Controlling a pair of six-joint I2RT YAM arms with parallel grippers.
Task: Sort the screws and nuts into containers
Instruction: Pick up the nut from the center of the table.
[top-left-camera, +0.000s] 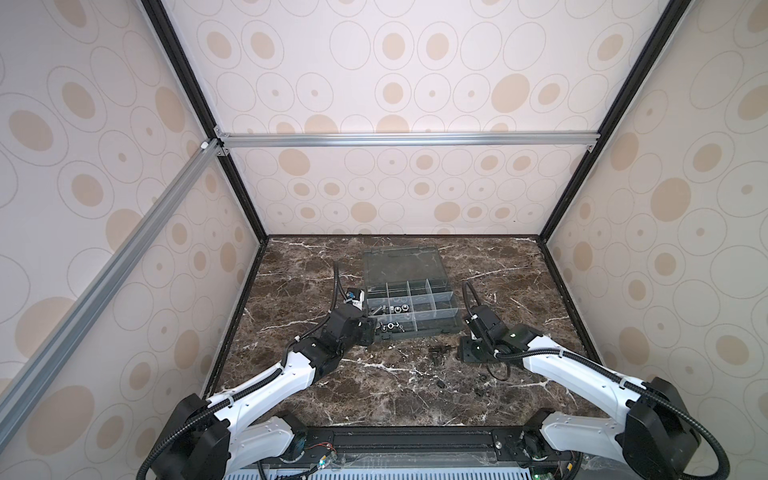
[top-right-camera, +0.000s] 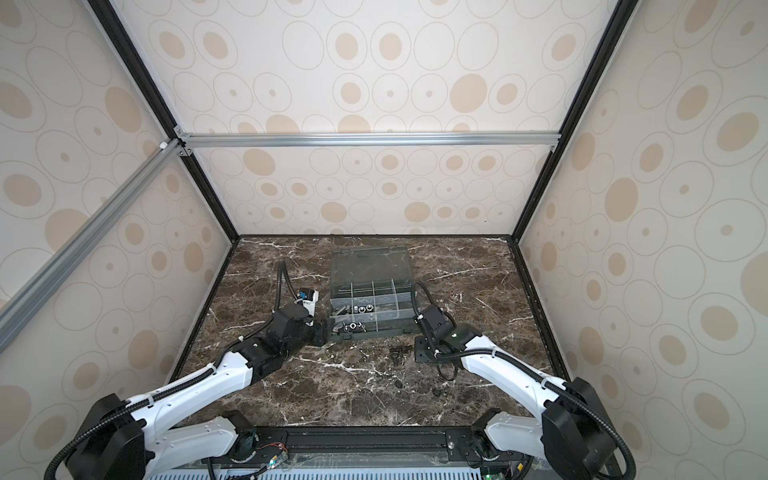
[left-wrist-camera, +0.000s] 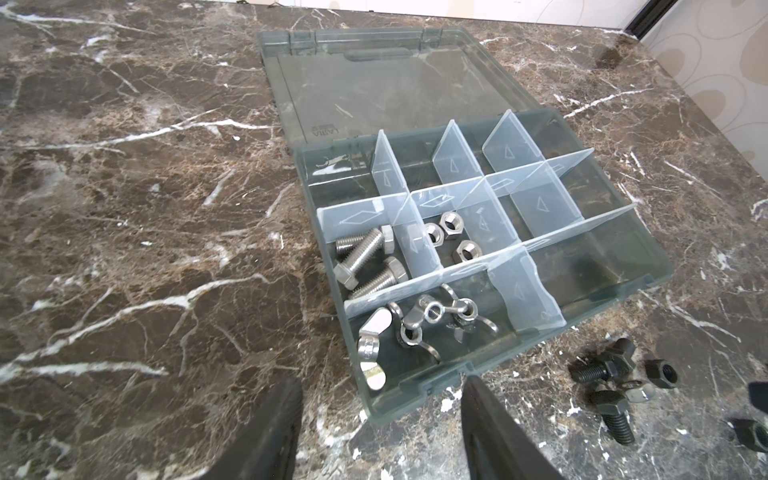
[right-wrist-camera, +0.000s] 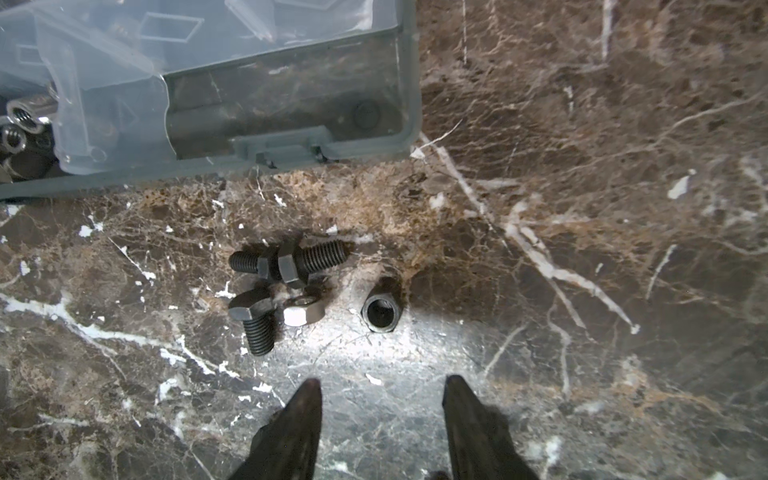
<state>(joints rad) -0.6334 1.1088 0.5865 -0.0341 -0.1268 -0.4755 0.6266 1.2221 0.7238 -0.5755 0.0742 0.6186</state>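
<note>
The grey organiser box (top-left-camera: 424, 332) lies open mid-table, and its compartments are the containers (left-wrist-camera: 623, 293). One holds silver screws (left-wrist-camera: 365, 259), the one beside it silver hex nuts (left-wrist-camera: 451, 237), and a front one winged nuts (left-wrist-camera: 419, 324). Black screws (right-wrist-camera: 286, 262), a silver nut (right-wrist-camera: 301, 311) and a black nut (right-wrist-camera: 380, 313) lie loose on the marble in front of the box. My left gripper (left-wrist-camera: 381, 380) is open at the box's near left corner and holds nothing. My right gripper (right-wrist-camera: 383, 380) is open just short of the loose pile, above bare marble.
The box's clear lid (left-wrist-camera: 395, 83) lies flat behind the compartments. More small black pieces (top-left-camera: 440, 384) lie nearer the table's front, and one black nut (left-wrist-camera: 752, 432) sits right of the pile. Patterned walls (top-left-camera: 665, 249) close in the table on three sides.
</note>
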